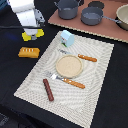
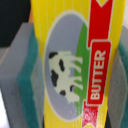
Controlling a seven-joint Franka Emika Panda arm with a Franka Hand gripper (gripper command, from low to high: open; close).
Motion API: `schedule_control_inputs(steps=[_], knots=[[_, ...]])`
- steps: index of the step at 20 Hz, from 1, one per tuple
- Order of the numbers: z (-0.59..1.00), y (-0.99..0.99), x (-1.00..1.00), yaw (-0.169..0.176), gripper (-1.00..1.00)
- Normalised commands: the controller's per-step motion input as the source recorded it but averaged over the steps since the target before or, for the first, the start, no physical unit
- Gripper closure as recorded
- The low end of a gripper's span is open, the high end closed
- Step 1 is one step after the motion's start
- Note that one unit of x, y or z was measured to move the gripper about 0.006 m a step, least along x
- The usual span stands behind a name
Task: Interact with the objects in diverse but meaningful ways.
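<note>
We record the sausage (image 1: 48, 90) lower left on the placemat (image 1: 95, 75), an empty plate (image 1: 68, 66) at centre, the carton (image 1: 67, 38) beyond; upper left, the gripper (image 1: 31, 33) pinches the yellow butter packet (image 2: 75, 60) between its pads (image 2: 27, 75)

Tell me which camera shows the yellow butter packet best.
The wrist view: the butter packet fills the picture, its cow picture and red BUTTER label readable, held between the jaws. The exterior view shows only a yellow sliver of it beneath the gripper, off the placemat.
</note>
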Motion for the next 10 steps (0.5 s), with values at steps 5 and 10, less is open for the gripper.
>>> schedule_control_inputs(steps=[5,10], knots=[[0.34,-0.21,0.50,-0.210,1.00],[0.33,-0.60,0.59,-0.074,1.00]])
